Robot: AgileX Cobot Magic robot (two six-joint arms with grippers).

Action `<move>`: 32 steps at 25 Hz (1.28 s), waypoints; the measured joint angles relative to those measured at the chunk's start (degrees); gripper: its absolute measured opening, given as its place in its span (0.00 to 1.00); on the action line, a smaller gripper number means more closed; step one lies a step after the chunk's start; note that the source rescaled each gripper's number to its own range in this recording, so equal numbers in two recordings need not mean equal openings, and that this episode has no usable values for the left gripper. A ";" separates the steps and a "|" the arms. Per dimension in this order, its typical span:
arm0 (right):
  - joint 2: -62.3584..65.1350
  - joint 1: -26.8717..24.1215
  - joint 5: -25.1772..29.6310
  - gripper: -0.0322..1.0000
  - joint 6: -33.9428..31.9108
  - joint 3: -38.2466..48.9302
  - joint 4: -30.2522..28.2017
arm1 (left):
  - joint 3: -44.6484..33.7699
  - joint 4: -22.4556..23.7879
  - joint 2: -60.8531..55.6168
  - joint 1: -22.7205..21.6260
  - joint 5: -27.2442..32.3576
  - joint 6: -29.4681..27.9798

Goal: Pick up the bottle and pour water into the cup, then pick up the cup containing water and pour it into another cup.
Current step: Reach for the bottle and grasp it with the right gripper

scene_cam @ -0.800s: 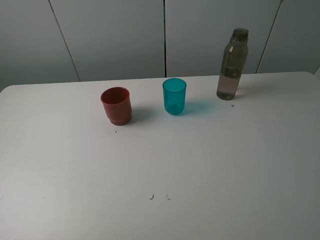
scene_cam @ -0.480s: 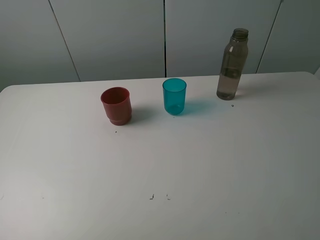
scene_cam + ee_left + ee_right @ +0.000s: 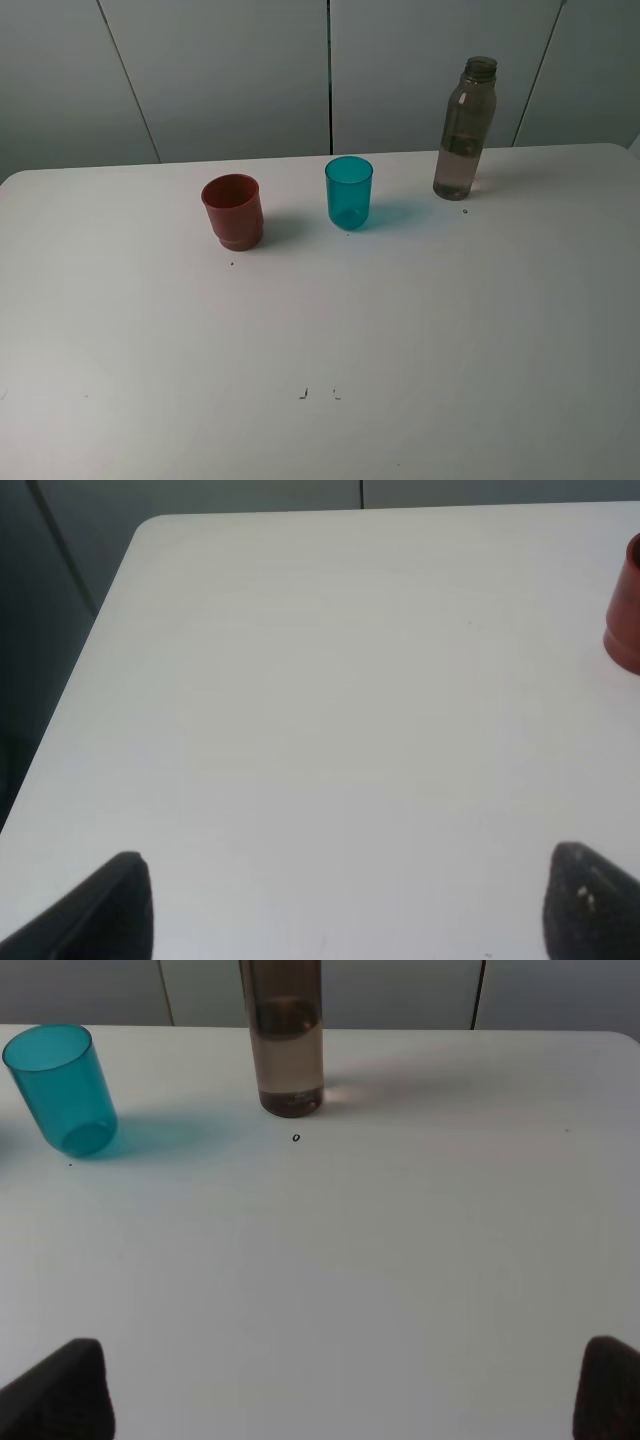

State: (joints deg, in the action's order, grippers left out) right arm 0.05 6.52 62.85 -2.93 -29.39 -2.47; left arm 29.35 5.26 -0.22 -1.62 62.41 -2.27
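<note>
exterior high shows nothing begun: the smoky bottle [image 3: 465, 130] stands upright to the right of the teal tumbler [image 3: 348, 192], the red cup [image 3: 233, 211] to its left, all untouched. both pours remain. left gripper [image 3: 350, 905] and right gripper [image 3: 345, 1385] gape wide, empty.

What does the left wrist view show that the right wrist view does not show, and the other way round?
Only the left wrist view: one side of the red cup, cut off by the picture's border; the left gripper, its jaws wide apart and empty; and a rounded corner of the table.
Only the right wrist view: the teal cup; the lower part of the bottle, with liquid in it, standing apart from that cup; and the open, empty right gripper.
Both: the white table top.
</note>
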 joint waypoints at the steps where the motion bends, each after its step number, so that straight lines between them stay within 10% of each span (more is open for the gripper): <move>1: 0.00 0.00 0.00 1.00 0.00 0.00 0.00 | 0.00 0.00 0.00 0.00 0.00 0.00; 32: 0.00 0.00 0.00 1.00 0.00 0.00 -0.13 | 0.00 0.00 0.00 0.00 0.00 0.00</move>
State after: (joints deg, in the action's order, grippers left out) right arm 0.05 6.52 62.85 -2.93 -29.39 -2.60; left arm 29.35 5.26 -0.22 -1.62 62.41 -2.27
